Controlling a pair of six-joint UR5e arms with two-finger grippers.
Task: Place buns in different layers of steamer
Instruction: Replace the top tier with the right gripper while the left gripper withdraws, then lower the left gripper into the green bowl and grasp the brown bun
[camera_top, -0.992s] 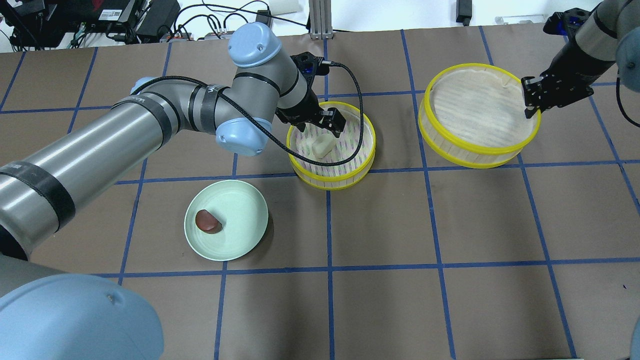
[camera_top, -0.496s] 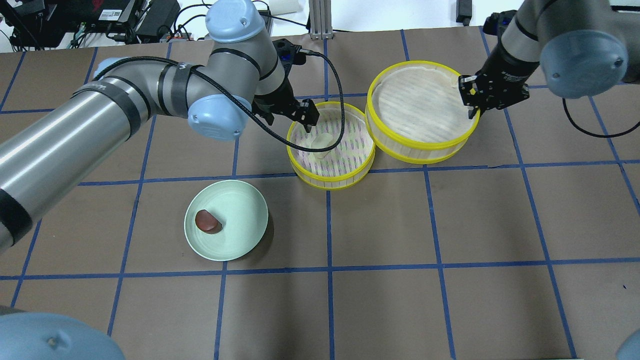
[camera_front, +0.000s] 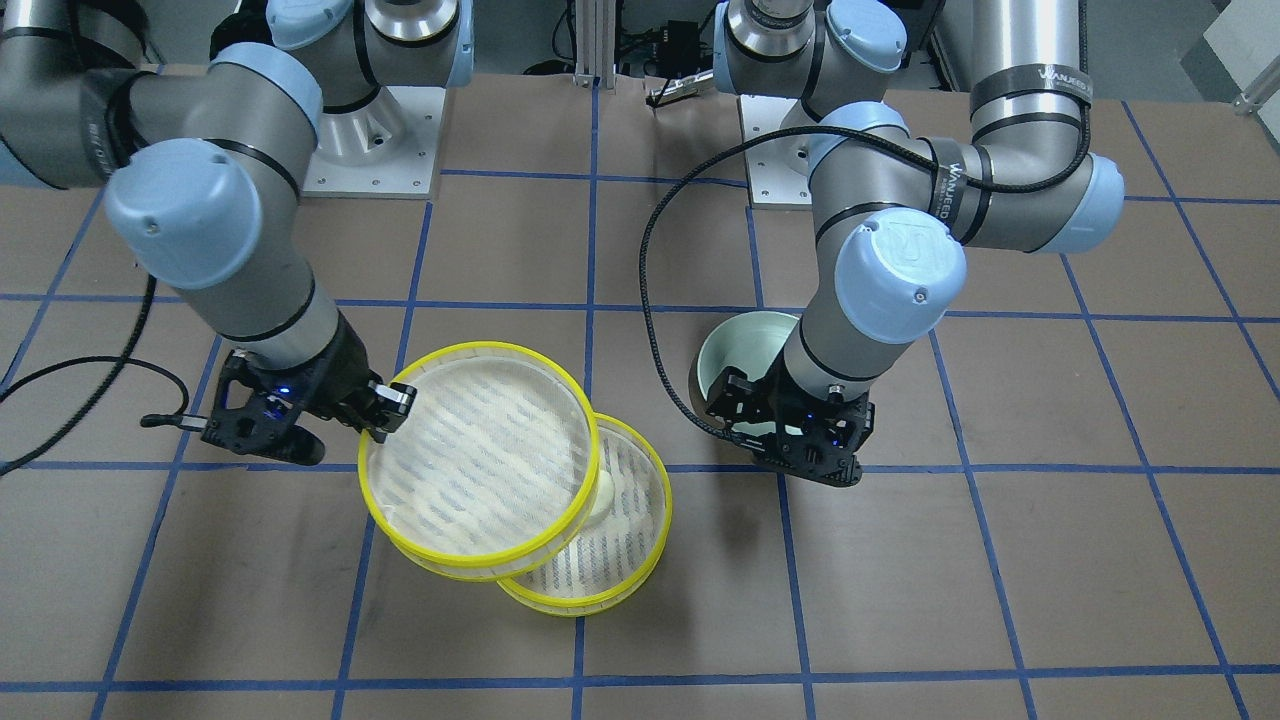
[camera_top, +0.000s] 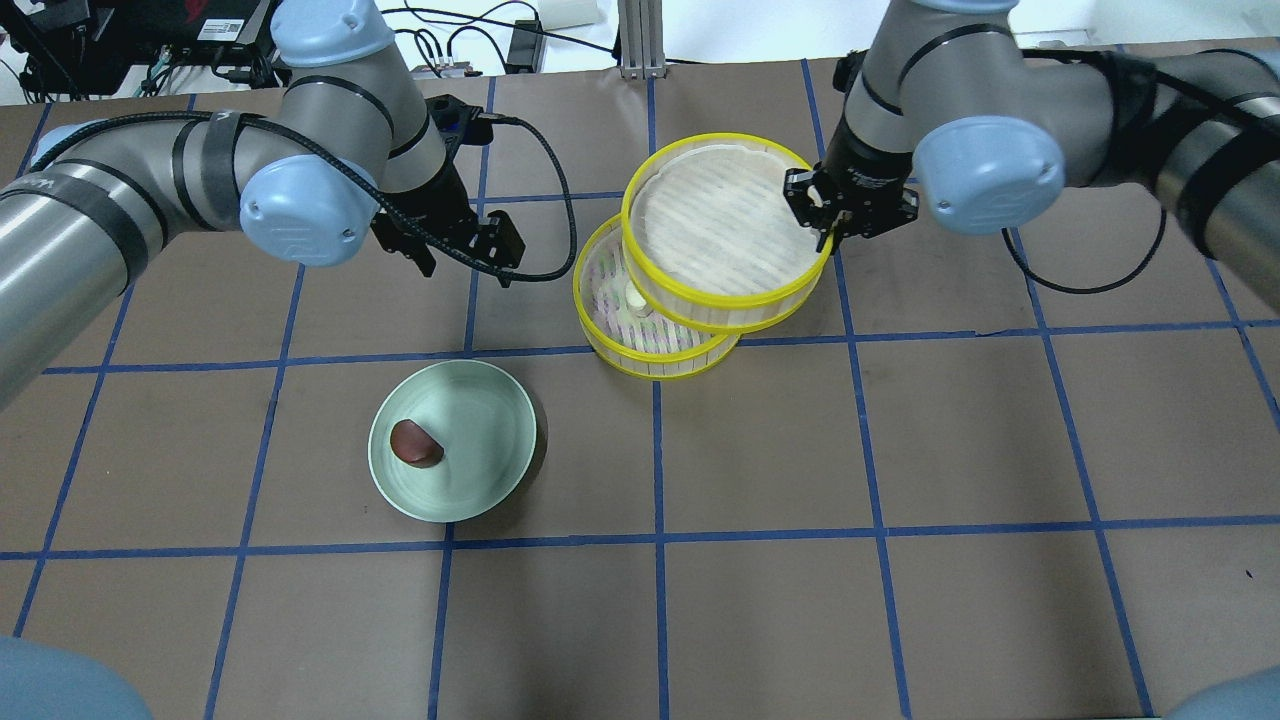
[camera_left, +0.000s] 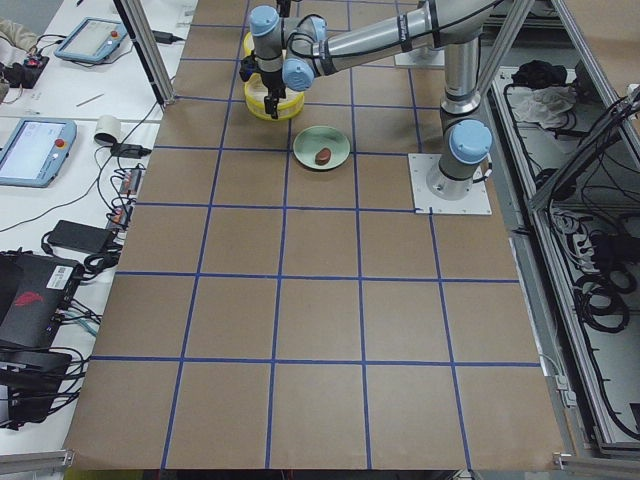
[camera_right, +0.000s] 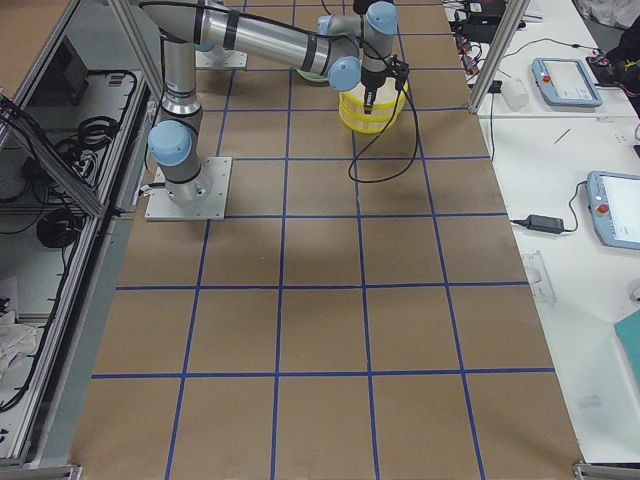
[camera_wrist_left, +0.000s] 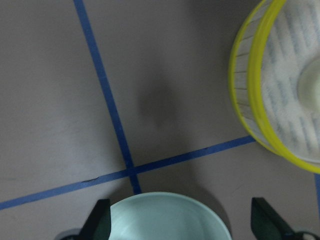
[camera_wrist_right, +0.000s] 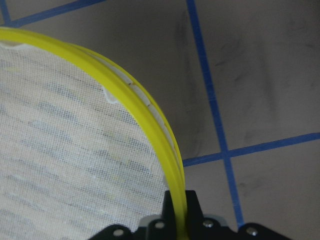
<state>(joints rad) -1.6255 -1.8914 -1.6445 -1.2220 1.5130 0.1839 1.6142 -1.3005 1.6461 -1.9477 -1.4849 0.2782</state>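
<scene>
While right claw (camera_top: 822, 224) clamps upper tray (camera_top: 720, 225) rim, left claw (camera_top: 467, 262) hangs apart, empty.

The right arm is reaching in with a bent elbow, its wrist pointing down and the right gripper (camera_top: 825, 228) pinching the rim of the upper steamer tray (camera_top: 720, 225). The left gripper (camera_top: 468, 262) is hanging downward, jaws spread wide and empty.

The left arm (camera_top: 150, 190) and right arm (camera_top: 1130, 90) are silver-grey tubes with pale blue domed joint caps, ringed by black bands; white lettering marks one link. Black cables (camera_front: 650, 260) loop to the black left gripper (camera_top: 465, 262) and right gripper (camera_top: 825, 232), both showing small blue lights.
</scene>
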